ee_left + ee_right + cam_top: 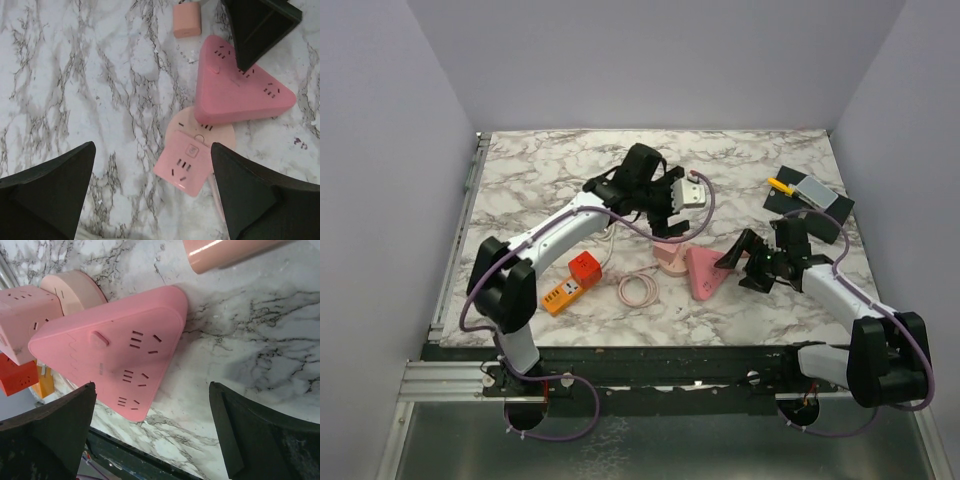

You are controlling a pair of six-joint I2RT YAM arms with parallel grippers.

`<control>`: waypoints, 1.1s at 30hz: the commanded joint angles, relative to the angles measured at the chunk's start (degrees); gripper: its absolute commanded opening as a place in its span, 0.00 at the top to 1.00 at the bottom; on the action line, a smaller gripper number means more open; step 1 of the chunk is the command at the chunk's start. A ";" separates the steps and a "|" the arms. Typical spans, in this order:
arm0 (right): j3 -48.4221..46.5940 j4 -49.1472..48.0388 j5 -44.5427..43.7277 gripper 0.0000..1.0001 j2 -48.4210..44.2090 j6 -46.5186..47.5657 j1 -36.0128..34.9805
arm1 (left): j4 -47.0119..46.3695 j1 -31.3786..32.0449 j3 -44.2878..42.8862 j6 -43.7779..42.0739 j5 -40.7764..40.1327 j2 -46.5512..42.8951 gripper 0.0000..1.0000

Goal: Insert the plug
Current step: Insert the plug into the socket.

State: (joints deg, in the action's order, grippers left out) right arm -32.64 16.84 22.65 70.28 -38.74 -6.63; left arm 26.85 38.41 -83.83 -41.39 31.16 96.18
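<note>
The plug, a pink square adapter cube [187, 162] with socket slots on top, sits over a round peach socket disc [225, 135]; how deep its pins go is hidden. In the top view this pair [669, 258] lies mid-table. My left gripper [152, 146] hovers above it, open and empty, with the cube near its right finger. A pink triangular power strip [110, 355] lies beside the cube. My right gripper [152, 385] is open and empty, low over the strip's right corner.
A small peach block [186, 20] lies past the triangle. A red cube [585, 267] and an orange power strip [565, 293] lie front left, with a coiled pink cable [638, 288] beside them. A black pad [810, 195] with small items sits back right.
</note>
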 commanded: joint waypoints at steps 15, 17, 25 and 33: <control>6.17 -3.19 2.24 0.01 -1.94 -3.62 0.23 | 2.17 6.10 -19.67 14.56 -6.07 22.24 0.34; 5.79 -3.13 1.96 0.01 -1.40 -3.54 0.26 | 2.15 6.11 -19.18 15.18 -5.64 22.68 0.40; 4.01 -4.10 2.39 0.01 2.75 -3.97 0.22 | 0.96 6.63 -13.87 14.50 -4.19 21.28 0.57; 3.41 -4.21 2.35 0.01 3.46 -4.74 0.22 | -2.17 6.67 -8.98 12.84 -3.26 20.65 0.68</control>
State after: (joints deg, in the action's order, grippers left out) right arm -29.02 12.03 25.78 72.51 -43.38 -6.63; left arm 27.11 44.75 -94.19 -28.10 25.93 117.97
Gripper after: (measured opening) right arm 0.990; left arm 0.342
